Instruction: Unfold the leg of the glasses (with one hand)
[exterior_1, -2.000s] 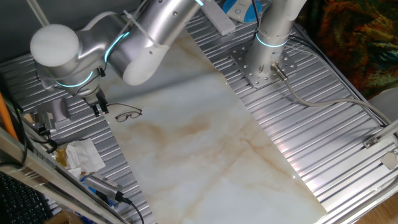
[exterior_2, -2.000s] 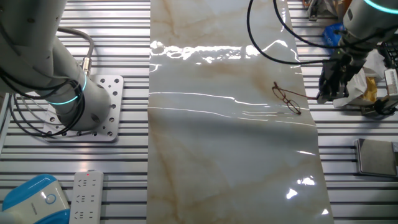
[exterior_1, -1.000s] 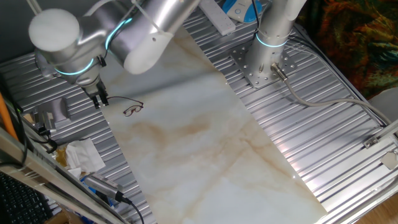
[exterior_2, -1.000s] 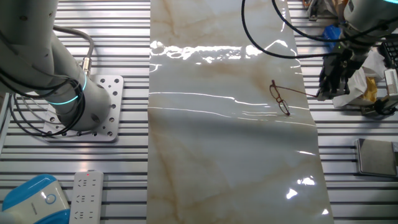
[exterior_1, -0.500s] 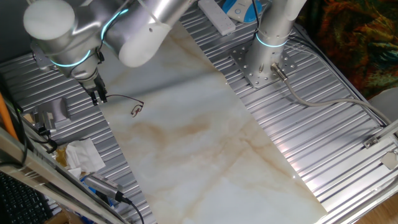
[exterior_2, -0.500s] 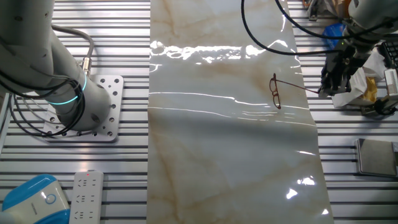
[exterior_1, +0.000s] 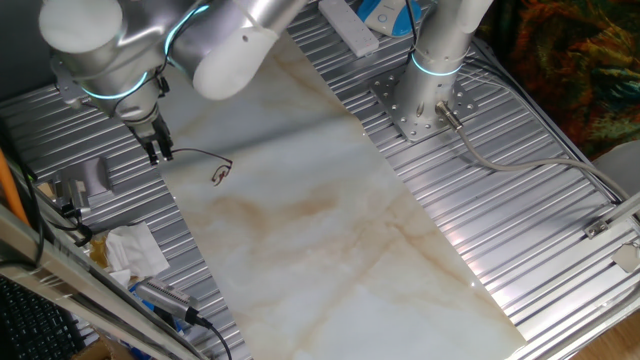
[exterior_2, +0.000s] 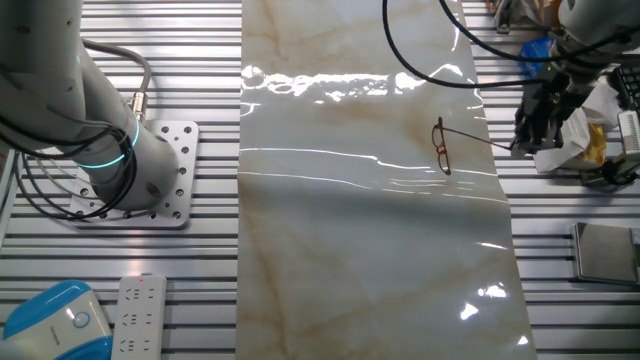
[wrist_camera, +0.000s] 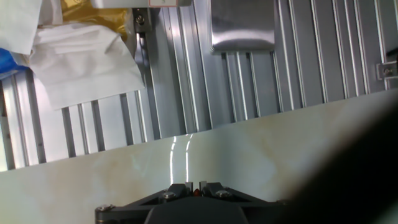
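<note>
The glasses (exterior_1: 219, 174) hang above the marble sheet (exterior_1: 330, 230) near its left edge, small, with a thin dark reddish wire frame. One leg (exterior_1: 196, 153) stretches out from the lenses to my gripper (exterior_1: 160, 156). In the other fixed view the lenses (exterior_2: 441, 150) stand edge-on and the leg (exterior_2: 480, 137) runs right to the gripper (exterior_2: 518, 146). The hand view shows the gripper (wrist_camera: 196, 185) shut, with a small reddish tip pinched between the jaws. The rest of the glasses is out of that view.
A crumpled white tissue (exterior_1: 135, 250) lies on the slatted metal table beside the gripper, and shows as the tissue (wrist_camera: 81, 68) in the hand view. A metal plate (wrist_camera: 242, 25) lies nearby. The arm's base plate (exterior_2: 150, 180), a power strip (exterior_2: 135, 315) and a blue device (exterior_2: 55, 320) sit far off.
The gripper has drawn the leg's tip up and away along the sheet's edge. The lenses swung round and the leg opened out from the frame. Little moved in the last half second.
</note>
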